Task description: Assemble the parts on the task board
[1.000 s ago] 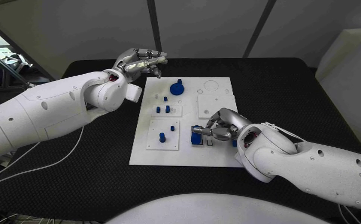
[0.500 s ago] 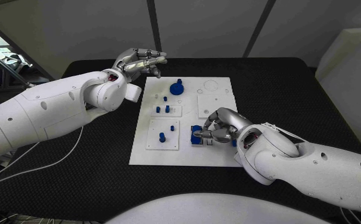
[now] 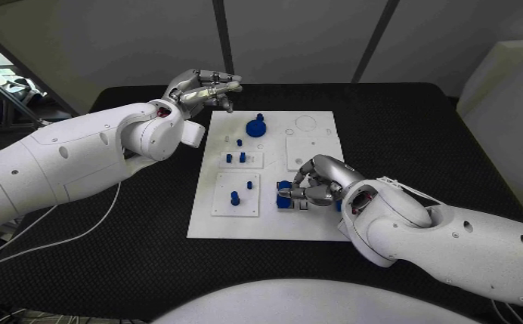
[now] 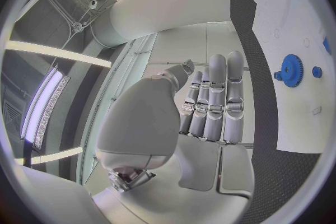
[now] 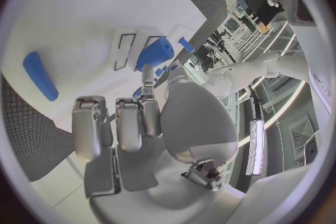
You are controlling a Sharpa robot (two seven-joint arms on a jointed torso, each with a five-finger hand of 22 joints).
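Your right hand (image 3: 313,181) has crept slightly further over the task board (image 3: 316,141), fingers curled, pinching a blue part (image 3: 286,198) near its front edge. Your left hand (image 3: 204,90) hangs beyond the board's far-left corner, fingers pressed together.

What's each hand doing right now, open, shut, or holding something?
Left hand: fingers curled in, holding nothing, raised beyond the task board.
Right hand: on a blue part; grip cannot be told.

Right hand (image 5: 140,123): fingers curled down over the task board (image 5: 84,22), apparently touching a blue cylinder (image 5: 155,54).
Blue bar (image 5: 40,75): lies flat near the board's edge, well apart from the fingers.
Slots (image 5: 125,51): just beside the cylinder.
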